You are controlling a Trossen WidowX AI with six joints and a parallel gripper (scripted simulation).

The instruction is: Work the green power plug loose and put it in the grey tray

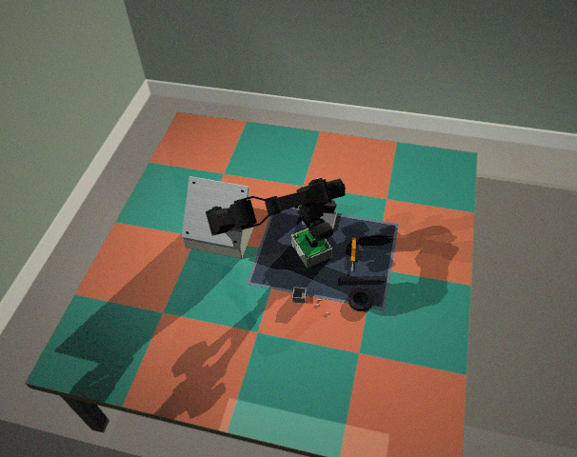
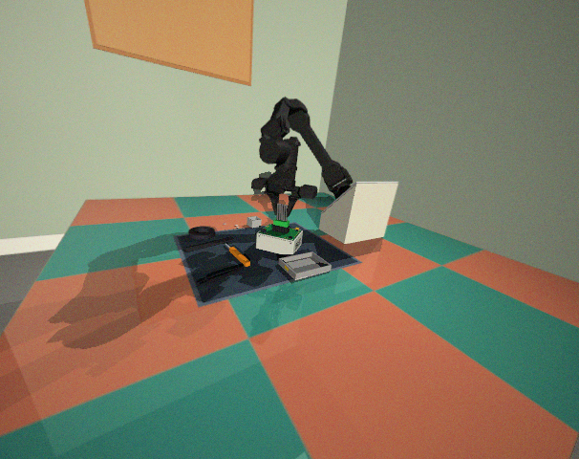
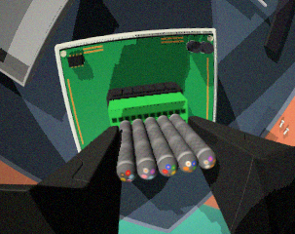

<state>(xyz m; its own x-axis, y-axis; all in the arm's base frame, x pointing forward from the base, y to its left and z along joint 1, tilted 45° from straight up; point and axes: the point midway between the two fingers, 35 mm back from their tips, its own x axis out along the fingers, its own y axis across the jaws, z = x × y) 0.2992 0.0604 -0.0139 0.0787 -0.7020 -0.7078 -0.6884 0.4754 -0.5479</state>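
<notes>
the black parallel-jaw gripper [image 2: 283, 213] [image 3: 154, 129] is pointing down over the circuit board and has its fingers around the grey cable stubs just above the green rectangular power plug [image 2: 281, 224] [image 3: 148, 106], one finger standing at each side. the plug is sitting at the black socket [image 2: 281, 229] [image 3: 144, 91] on the green circuit board [image 2: 292, 231] [image 3: 132, 63] [image 1: 321, 248] in its white box-shaped housing [image 2: 278, 243] [image 1: 319, 258]; whether it is seated to full depth cannot be told. five grey cylindrical cable stubs [image 2: 282, 211] [image 3: 167, 146] are rising from the plug between the fingers.

governing relation: the long axis of the plug is running from one finger across to the other, parallel to the socket. the plug is lying directly below the hand, in line with the grip. the coming move is probably calling for a small rocking motion with light lift, since a straight pull is not expected to release it. excess force is risking slip at the cable stubs or a shifted housing.

the shallow grey rectangular tray [image 2: 304, 270] [image 3: 21, 65] [image 1: 333, 220] is standing just beside the housing, apart from the plug; transfer and release are remaining.
</notes>
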